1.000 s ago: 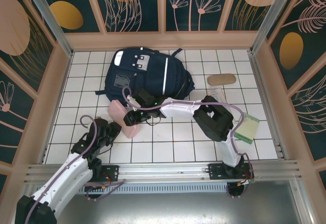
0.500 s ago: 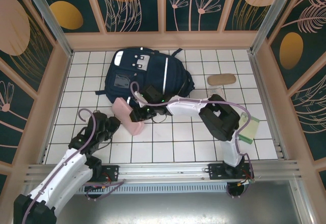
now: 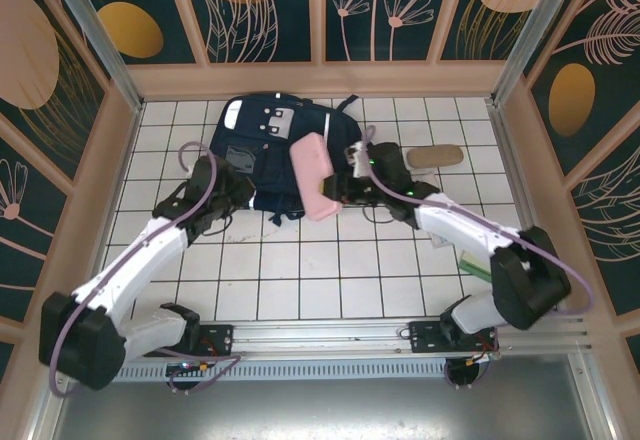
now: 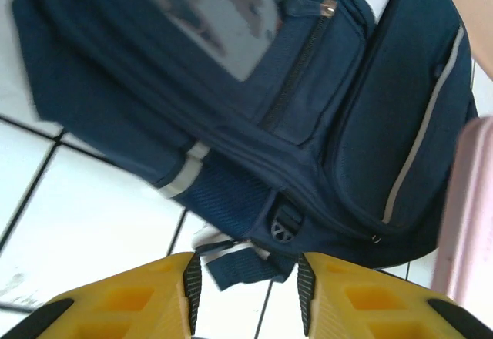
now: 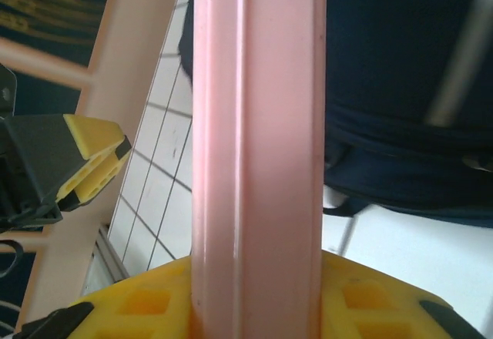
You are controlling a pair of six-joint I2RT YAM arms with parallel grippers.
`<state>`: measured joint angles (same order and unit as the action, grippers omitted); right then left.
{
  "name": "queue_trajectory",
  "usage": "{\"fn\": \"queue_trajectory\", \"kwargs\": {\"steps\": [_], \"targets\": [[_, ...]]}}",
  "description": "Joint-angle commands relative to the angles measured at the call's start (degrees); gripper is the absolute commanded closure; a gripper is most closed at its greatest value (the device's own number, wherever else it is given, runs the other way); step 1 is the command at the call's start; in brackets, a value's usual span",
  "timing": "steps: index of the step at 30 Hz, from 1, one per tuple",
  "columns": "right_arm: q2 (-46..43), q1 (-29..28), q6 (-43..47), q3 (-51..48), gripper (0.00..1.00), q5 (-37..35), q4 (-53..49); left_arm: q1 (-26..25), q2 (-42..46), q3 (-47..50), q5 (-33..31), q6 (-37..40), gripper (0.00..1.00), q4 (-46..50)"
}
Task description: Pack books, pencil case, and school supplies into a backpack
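Right hand (image 3: 342,187) is clamping the pink case (image 3: 313,176) over backpack (image 3: 265,145) edge; left hand (image 4: 246,281), held apart, is hovering beside backpack's lower edge.

Bright, even light with soft shadows; the wrist views blur close up, notably the pink case (image 5: 258,123).

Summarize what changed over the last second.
The right gripper, shut on the pink case, carried it off the tiles by the backpack's near-left corner, rightward and away from the bases, and now holds it over the backpack's right side. The left gripper advanced from the near tiles to the backpack's near edge, jaws open. The backpack and tan pouch stayed put.
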<state>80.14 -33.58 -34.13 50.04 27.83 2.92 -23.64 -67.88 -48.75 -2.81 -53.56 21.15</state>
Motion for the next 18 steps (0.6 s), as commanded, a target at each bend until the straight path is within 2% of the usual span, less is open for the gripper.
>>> {"fn": "queue_trajectory", "kwargs": {"steps": [1, 6, 9, 18], "targets": [[-5.81, 4.63, -2.30, -5.02, 0.74, -0.49, 2.57, -2.21, -5.06, -5.36, 0.01, 3.33, 0.59, -1.63], [-10.58, 11.42, -3.08, -9.04, 0.74, -0.06, 0.81, -7.30, -13.37, -12.15, -3.38, 3.93, 0.57, -0.66], [-12.98, 15.66, -2.88, -9.31, 0.74, -0.20, -1.38, -10.17, -18.33, -17.77, -6.57, 3.65, 0.56, 3.13], [-13.93, 24.86, -1.07, -9.05, 0.74, 4.48, -3.10, -15.48, -24.79, -22.82, -9.53, 3.24, 0.51, 5.27]]}}
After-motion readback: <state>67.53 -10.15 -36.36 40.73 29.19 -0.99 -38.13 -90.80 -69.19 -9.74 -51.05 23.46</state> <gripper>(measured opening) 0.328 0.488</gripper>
